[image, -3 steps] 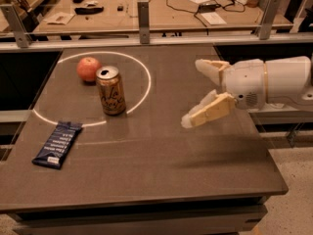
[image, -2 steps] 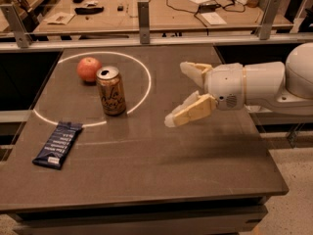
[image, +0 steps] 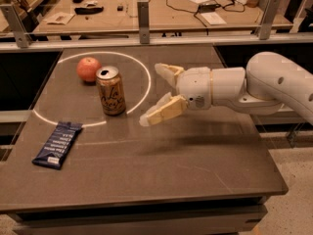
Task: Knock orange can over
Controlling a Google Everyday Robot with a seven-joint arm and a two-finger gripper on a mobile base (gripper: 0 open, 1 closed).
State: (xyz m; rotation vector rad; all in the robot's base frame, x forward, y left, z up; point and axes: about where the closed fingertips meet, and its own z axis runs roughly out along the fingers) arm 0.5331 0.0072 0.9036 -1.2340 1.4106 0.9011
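The gripper (image: 149, 95) has slid steadily across the desk (image: 195, 155) from the right over the last second. It now hangs just beside the orange can (image: 110, 90), at the can's 3 o'clock. Its fingers (image: 164, 111) are spread apart and hold nothing, one high and one low. The can hasn't budged. It stands upright inside the white ring (image: 147, 80), with the round fruit (image: 88, 69) close at its 11 o'clock and a blue packet (image: 57, 144) lying off at 7 o'clock. I see no contact yet, but the gap has nearly closed. To my eye the approach is all but done, and a further push toward 9 o'clock should tip the can.
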